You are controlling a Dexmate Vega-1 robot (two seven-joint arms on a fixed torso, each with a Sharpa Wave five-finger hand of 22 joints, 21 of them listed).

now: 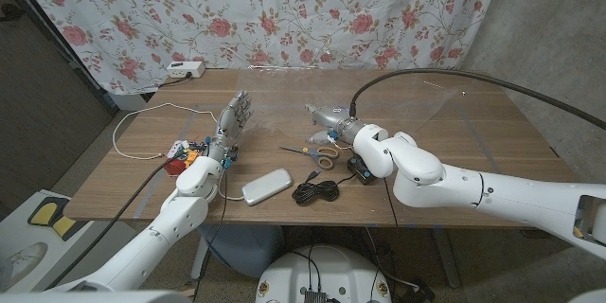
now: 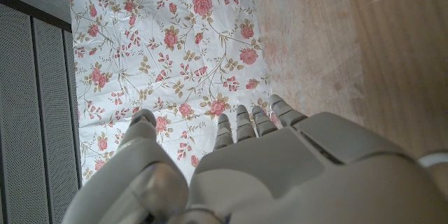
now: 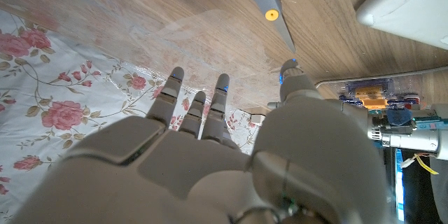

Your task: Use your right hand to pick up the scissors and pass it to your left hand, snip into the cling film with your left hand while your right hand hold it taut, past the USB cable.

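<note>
Head view, nearest the robot: a coiled black USB cable (image 1: 318, 190) lies close to the table's front edge, with a white rounded power bank (image 1: 266, 187) just to its left and a small black device (image 1: 364, 169) just to its right. The wooden table (image 1: 473, 123) carries everything else farther back.

Next come the two arms. The left hand (image 1: 233, 118) stands upright over the left half of the table, fingers spread and pointing away from the robot, holding nothing; by its wrist sits a cluster of small red, orange and blue parts (image 1: 185, 152). In the left wrist view the left hand's fingers (image 2: 245, 122) reach apart toward the flowered curtain (image 2: 175, 56), again with nothing between them.

The scissors (image 1: 316, 152), grey-bladed with orange-yellow handles, lie flat on the table between the two hands, just in front of the right hand (image 1: 331, 117). That hand hovers low beyond them, fingers extended and apart, gripping nothing. The right wrist view shows its fingers (image 3: 199, 105) spread above a sheet of clear cling film (image 3: 175, 35) that lies on the wood; the scissors (image 3: 269, 0) sit just beside it, whether touching it I cannot tell.

Farther back, a white cord (image 1: 142, 118) loops across the table's left side toward a white power strip (image 1: 186, 70) at the far edge, under the curtain (image 1: 284, 9).
</note>
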